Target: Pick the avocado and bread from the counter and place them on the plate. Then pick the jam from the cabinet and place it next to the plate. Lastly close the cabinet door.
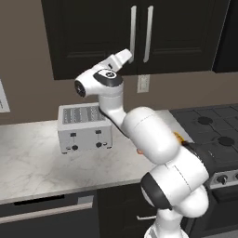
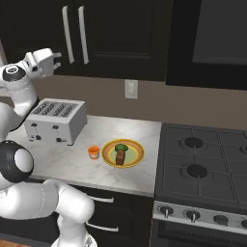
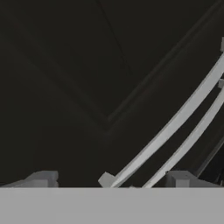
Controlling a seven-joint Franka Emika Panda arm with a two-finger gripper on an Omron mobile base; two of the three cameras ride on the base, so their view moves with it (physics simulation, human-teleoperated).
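While our left base view hides it, jam [image 2: 93, 152] just beside plate [image 2: 123, 153]; hand [image 2: 57, 61] apart by cabinet door [image 2: 43, 29].

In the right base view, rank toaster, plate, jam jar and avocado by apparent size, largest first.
1. Toaster
2. Plate
3. Avocado
4. Jam jar
The jar and avocado look close in size; the avocado seems slightly bigger, but I wouldn't rely on that.
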